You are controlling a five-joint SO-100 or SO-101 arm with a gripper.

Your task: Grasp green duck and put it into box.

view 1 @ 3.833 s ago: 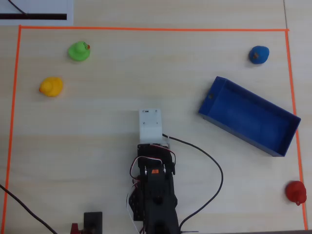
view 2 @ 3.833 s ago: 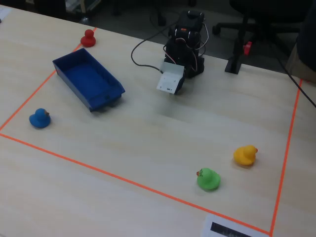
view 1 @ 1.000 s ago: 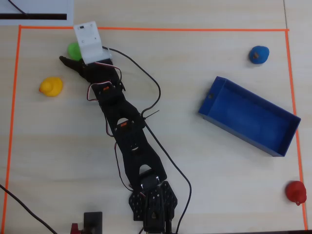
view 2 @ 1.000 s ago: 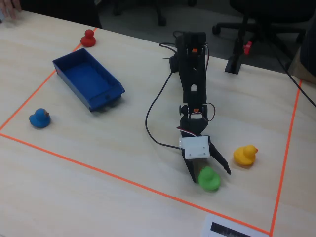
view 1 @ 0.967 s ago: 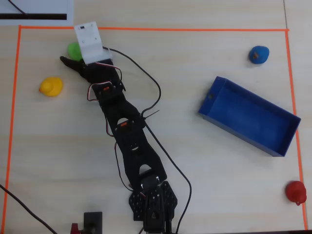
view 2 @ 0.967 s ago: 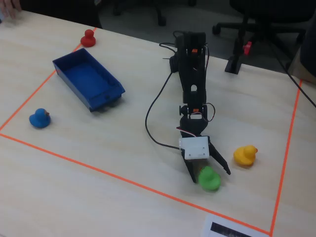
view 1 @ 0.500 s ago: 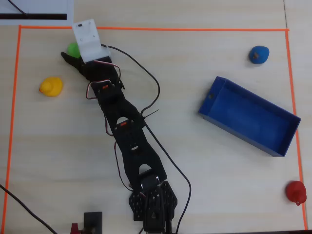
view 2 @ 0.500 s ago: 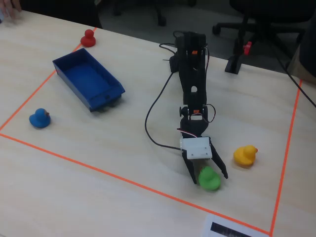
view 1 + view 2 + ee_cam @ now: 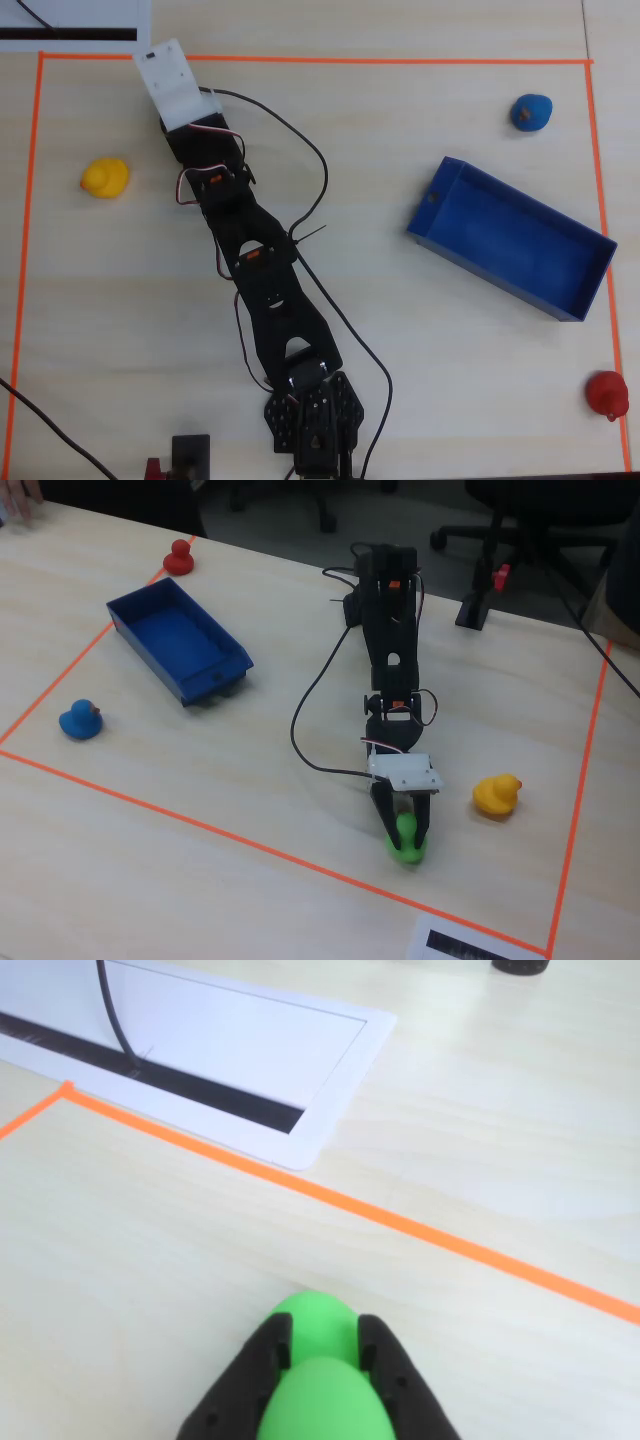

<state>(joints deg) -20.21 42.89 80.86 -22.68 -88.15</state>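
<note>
- Since half a second ago my two black fingers have swung in from a wide spread and now press on both flanks of the small bright green rubber duck (image 9: pixel 405 838); in the wrist view its rounded body (image 9: pixel 318 1380) fills the gap between my fingertips (image 9: pixel 265 1360).
- My claw (image 9: pixel 405 832) is narrow and clamped on that duck, which sits on the table close to the near strip of orange tape (image 9: pixel 300 860) in the fixed view. I cannot tell whether it has left the surface yet.
- From overhead the duck is hidden under my white wrist block (image 9: pixel 170 85), which sits at the top-left corner of the taped area.
- Done so far, as I judge it: the reach and the closing of the grip. Left to do: the lift, the carry across the table, and the release.
- The long dark blue open-topped box with low walls (image 9: pixel 228 663) lies well apart from me, on the other side of the taped field, and I see nothing in it (image 9: pixel 588 275).
- Other toys stay out of the job: a yellow rubber duck (image 9: pixel 497 794) near my claw, a blue one (image 9: pixel 78 720) and a red one (image 9: pixel 179 556) by the box.
- The surface is a pale wood-grain tabletop (image 9: pixel 420 120) marked by an orange tape rectangle, with a white sheet bearing a black bar (image 9: pixel 210 1055) just outside it.
- Beyond the table the fixed view shows a dark floor and office chair bases (image 9: pixel 470 535).
</note>
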